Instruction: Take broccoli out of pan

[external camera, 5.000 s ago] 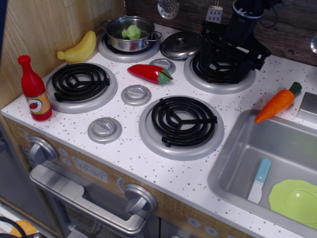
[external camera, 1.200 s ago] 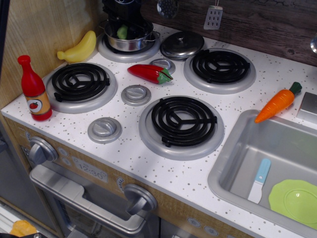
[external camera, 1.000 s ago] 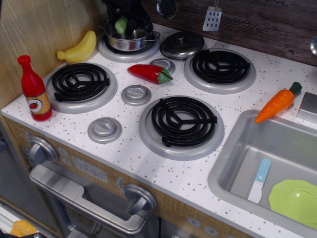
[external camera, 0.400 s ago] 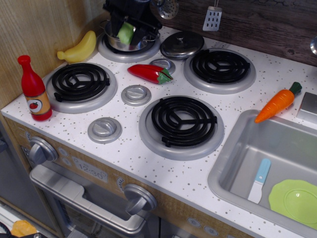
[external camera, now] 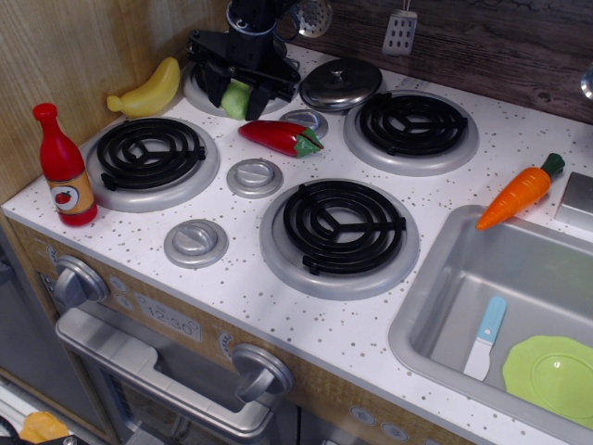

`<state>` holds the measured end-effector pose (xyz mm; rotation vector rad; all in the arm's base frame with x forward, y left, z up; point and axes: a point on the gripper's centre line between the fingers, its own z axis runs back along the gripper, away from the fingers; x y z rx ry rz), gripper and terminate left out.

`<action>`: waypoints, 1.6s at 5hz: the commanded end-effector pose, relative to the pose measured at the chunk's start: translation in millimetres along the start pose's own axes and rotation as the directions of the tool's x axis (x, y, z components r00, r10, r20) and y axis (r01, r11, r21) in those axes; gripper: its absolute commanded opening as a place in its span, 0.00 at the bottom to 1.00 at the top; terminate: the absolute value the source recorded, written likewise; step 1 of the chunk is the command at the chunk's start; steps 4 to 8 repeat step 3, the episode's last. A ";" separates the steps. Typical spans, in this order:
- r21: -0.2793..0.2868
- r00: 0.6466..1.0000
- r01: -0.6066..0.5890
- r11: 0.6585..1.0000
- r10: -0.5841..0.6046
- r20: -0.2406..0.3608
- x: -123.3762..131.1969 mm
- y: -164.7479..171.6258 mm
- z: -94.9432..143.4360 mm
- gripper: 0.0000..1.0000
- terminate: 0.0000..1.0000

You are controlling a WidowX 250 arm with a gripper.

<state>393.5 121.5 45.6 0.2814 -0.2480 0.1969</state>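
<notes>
My black gripper [external camera: 238,94] is shut on the light-green broccoli [external camera: 235,101]. It holds the broccoli at the front edge of the back-left burner [external camera: 197,96], just above the white stove top. The steel pan stands behind the gripper and is almost wholly hidden by it. The arm reaches down from the top of the view.
A yellow banana [external camera: 148,90] lies to the left of the gripper and a red pepper [external camera: 278,137] just in front of it. A steel lid [external camera: 340,83] lies to the right. A red bottle [external camera: 63,167] stands front left. A carrot [external camera: 521,193] lies by the sink [external camera: 435,306], which holds a green plate [external camera: 553,373].
The gripper has lifted the broccoli out of the pan and carried it forward and down, to the front edge of the back-left burner.
</notes>
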 end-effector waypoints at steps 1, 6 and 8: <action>-0.118 0.996 0.051 0.992 -0.041 0.078 8.7 11.4 19.9 1.00 0.00; -0.118 0.996 0.051 0.992 -0.041 0.078 8.7 11.4 19.9 1.00 1.00; -0.118 0.996 0.051 0.992 -0.041 0.078 8.7 11.4 19.9 1.00 1.00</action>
